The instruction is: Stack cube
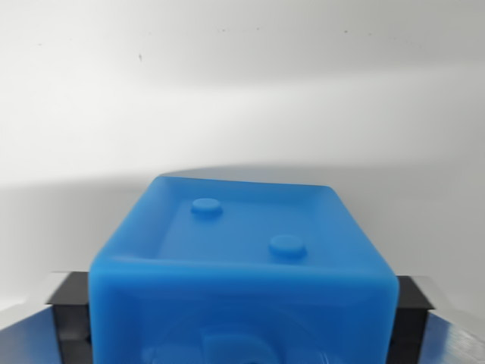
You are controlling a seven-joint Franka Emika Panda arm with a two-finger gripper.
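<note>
A big blue cube (242,250) fills the lower middle of the wrist view. Its upper face has a raised rim and two round studs. My gripper (242,322) is shut on it: a dark finger pad (70,315) presses against its side at the wrist view's left, and another finger pad (413,311) presses against its side at the wrist view's right. The cube's lower part is cut off by the bottom edge of the picture. No second cube shows in this view.
A plain white surface (242,91) with a few tiny dark specks spreads behind and around the cube. A soft shadow lies just beyond the cube's far edge.
</note>
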